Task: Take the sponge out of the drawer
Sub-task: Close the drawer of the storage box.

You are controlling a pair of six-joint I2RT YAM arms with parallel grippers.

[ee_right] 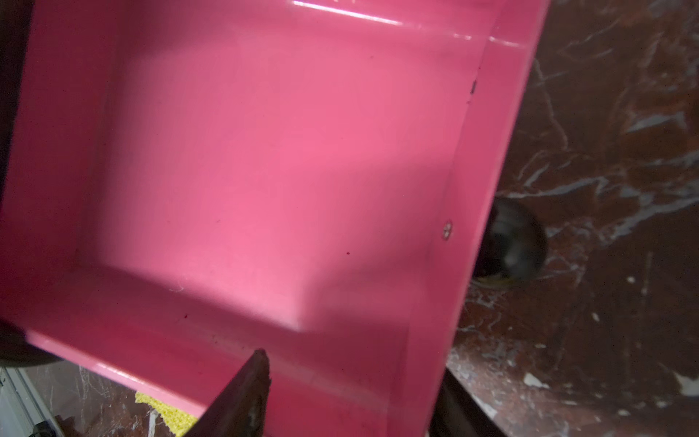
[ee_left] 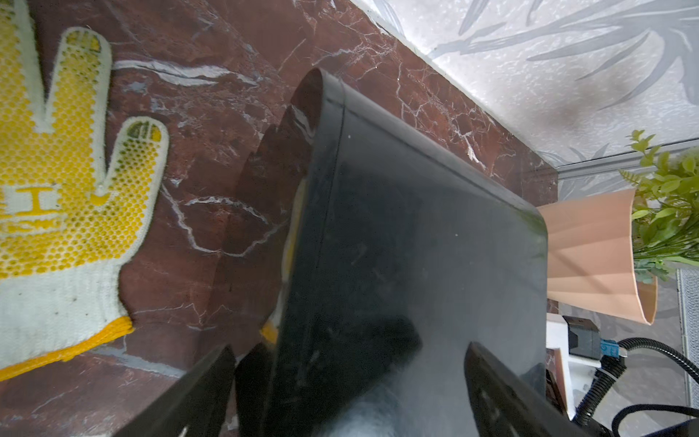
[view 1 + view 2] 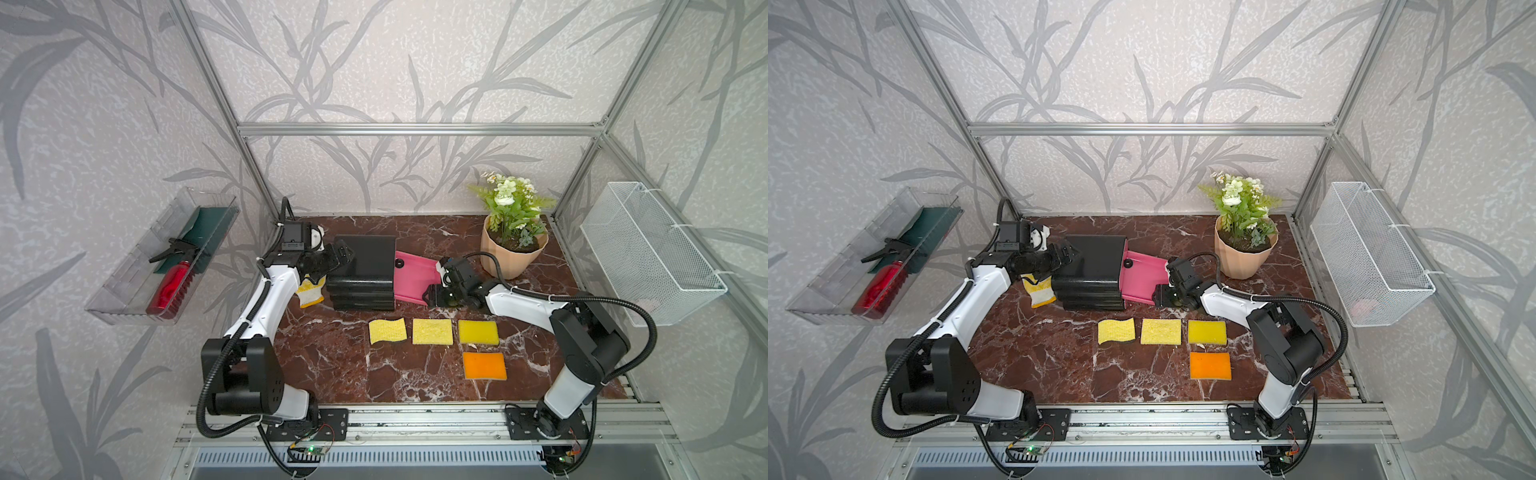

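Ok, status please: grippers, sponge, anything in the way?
Left gripper open at the black cabinet. Right gripper astride front corner of pink drawer, grip unclear. Drawer looks empty; four sponges on the table. Nothing in the way.

Lit brightly and evenly from above; sharp in both top views, soft up close.
Bowed at the edges in both top views, with only faint, soft shadows on the marble tabletop (image 3: pixel 332 365). Blurred across the pink drawer (image 1: pixel 264 151) in the right wrist view, streaked with white glare along its rim, darkened by a slanting shadow over its floor, smeared at the black knob (image 1: pixel 518 242). Mirror-glossy on the black cabinet (image 2: pixel 416 227) in the left wrist view, crisp on the glove (image 2: pixel 56 189).
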